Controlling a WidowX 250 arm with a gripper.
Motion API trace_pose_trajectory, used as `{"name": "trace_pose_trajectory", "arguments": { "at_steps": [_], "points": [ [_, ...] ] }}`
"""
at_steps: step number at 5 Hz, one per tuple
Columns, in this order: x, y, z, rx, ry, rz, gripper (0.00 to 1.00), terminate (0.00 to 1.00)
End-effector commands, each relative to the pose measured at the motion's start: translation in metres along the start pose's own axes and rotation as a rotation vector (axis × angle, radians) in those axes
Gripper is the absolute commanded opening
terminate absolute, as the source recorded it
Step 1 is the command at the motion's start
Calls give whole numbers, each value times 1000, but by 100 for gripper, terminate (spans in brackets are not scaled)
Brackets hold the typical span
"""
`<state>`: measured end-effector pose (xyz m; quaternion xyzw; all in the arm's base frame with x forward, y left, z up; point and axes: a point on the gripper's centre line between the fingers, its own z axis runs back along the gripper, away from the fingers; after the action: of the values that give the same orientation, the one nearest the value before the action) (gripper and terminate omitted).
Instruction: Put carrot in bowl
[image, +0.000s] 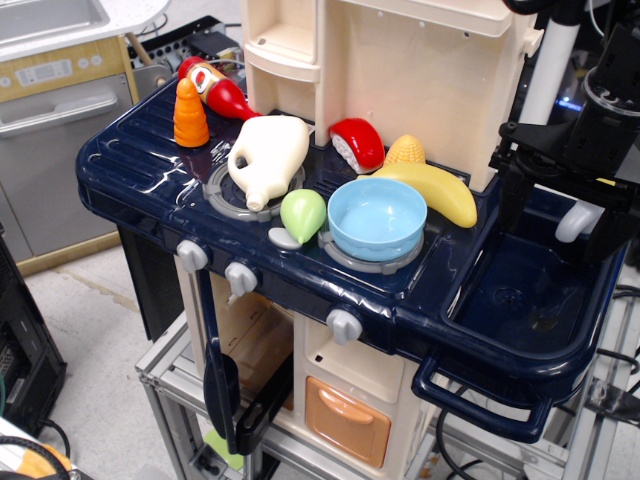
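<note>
The carrot (190, 113), an orange ridged cone, stands upright at the back left of the dark blue toy stove top. The light-blue bowl (377, 217) sits empty on the right burner, near the front middle. My black gripper (562, 232) hangs over the sink at the far right, well away from the carrot and to the right of the bowl. Its jaws stand apart with nothing between them.
A red-and-yellow bottle (216, 90) lies behind the carrot. A cream jug (267, 157) lies on the left burner, with a green pear (303, 214) beside the bowl. A red piece (357, 143), corn (405, 151) and a banana (437, 190) lie behind the bowl. The sink (520, 300) is on the right.
</note>
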<state>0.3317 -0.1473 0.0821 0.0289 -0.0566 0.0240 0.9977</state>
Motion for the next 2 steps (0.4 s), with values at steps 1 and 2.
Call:
{"name": "trace_pose_trajectory", "arguments": {
  "at_steps": [1,2],
  "points": [
    [0,0,0,0,0,0,100,0],
    [-8,41,17,81,7,40,100,0]
  ]
}}
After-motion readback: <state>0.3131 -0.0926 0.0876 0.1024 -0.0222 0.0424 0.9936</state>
